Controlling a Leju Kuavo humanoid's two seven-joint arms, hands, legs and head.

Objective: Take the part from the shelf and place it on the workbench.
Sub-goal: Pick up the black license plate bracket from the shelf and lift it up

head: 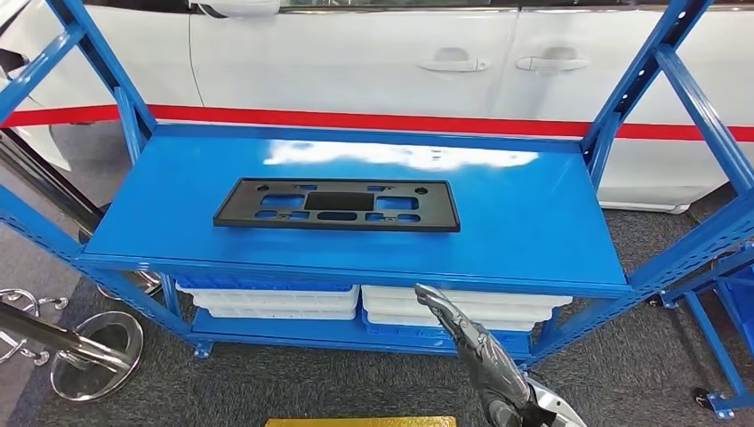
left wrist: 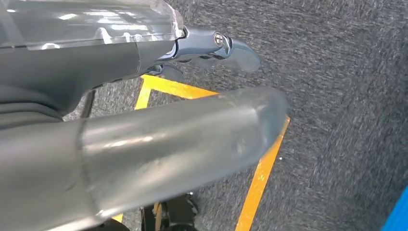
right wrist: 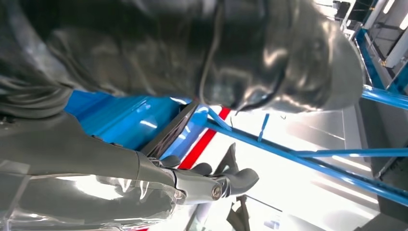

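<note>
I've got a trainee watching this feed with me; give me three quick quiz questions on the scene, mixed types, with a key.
1. True or false: the black part lies flat on the blue shelf.
2. Which robot hand reaches up toward the shelf's front edge? A) left hand B) right hand
3. Fill in: under the shelf top sit white ____.

Key: 1 true; 2 B; 3 trays. The left hand hangs over carpet and yellow floor tape, holding nothing.

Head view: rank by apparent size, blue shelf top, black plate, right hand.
1. blue shelf top
2. black plate
3. right hand, though it sits nearer the camera, so it looks bigger than it really is.
</note>
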